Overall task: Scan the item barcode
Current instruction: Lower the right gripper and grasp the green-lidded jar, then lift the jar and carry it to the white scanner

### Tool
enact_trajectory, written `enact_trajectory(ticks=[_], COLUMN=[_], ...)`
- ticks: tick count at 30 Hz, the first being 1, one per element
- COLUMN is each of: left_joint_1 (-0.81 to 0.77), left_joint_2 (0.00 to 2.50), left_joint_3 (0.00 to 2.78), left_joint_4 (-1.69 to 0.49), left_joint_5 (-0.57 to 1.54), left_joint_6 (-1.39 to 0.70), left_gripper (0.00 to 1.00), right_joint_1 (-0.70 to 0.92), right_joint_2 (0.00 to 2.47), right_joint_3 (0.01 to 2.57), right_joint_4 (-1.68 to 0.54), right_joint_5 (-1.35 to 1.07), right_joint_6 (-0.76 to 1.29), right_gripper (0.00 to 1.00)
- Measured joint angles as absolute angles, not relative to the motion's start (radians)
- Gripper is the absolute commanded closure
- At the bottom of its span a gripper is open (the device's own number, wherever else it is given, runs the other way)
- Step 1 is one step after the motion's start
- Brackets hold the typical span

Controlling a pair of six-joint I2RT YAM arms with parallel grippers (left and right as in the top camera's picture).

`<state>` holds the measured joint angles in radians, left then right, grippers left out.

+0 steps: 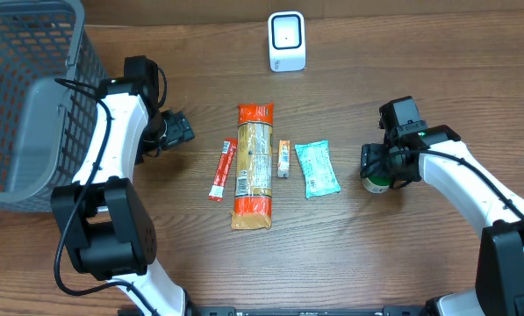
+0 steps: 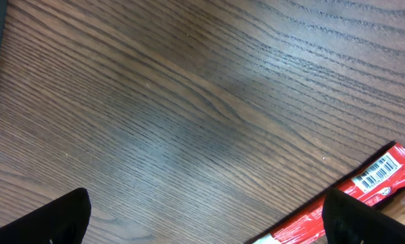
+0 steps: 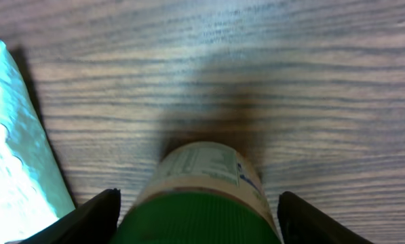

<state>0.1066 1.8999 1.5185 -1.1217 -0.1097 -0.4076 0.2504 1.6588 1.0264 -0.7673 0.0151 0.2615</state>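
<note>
The green-capped bottle [image 3: 199,177] is being straddled on the table [image 1: 419,79] by the fingers [image 3: 97,218] of the right gripper [image 1: 377,165], just right of the teal packet [image 1: 317,168] and well apart from the white scanner [image 1: 287,41]. Whether it is being pinched cannot be told. The left gripper [image 1: 175,129] is being held spread wide over bare wood. Lifting and scanning are judged not yet done.

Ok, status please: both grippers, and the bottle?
Left gripper open, empty. Right gripper astride the green-capped bottle, grip unclear. Path to the scanner looks free.
</note>
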Motion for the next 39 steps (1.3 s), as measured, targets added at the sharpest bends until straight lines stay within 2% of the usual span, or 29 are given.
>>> enact_trajectory(ticks=[35, 37, 39], left_joint_1=[0.107, 0.107, 0.107], left_joint_2=[1.9, 1.9, 1.9], left_joint_3=[1.518, 1.518, 1.518], left_joint_4=[-1.122, -1.122, -1.122], left_joint_5=[-0.109, -0.109, -0.11], left_joint_6=[-0.408, -0.408, -0.408], left_gripper=[0.0, 0.0, 0.0], right_joint_1=[0.25, 0.25, 0.25], right_joint_2=[1.66, 1.66, 1.66], right_joint_3=[0.949, 0.949, 0.949], right_joint_4=[-0.711, -0.711, -0.71], right_joint_5=[0.015, 0.015, 0.015], right_joint_6=[0.262, 0.262, 0.262], right_gripper=[0.25, 0.3, 0.39])
